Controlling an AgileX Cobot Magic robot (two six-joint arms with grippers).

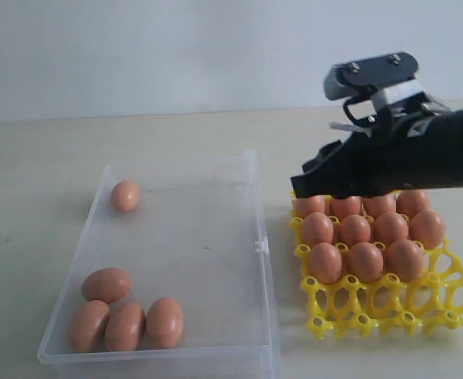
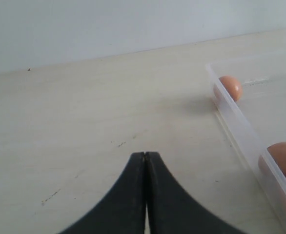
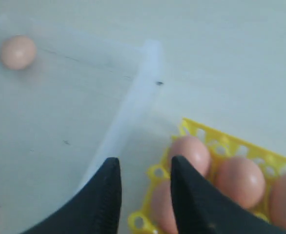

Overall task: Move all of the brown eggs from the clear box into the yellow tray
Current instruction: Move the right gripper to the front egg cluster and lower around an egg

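We count five brown eggs (image 1: pixel 165 322) in the clear box (image 1: pixel 257 207) and eleven in the yellow tray (image 1: pixel 389 303) beside the box. The right gripper (image 3: pixel 143 168) hangs just outside the box, jaws apart and empty. The left gripper (image 2: pixel 145 163) is closed. Next, we judge: reach into the box and close gently round one egg.

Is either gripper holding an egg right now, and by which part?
Neither. The left gripper is shut on nothing, and the right gripper is open and empty.
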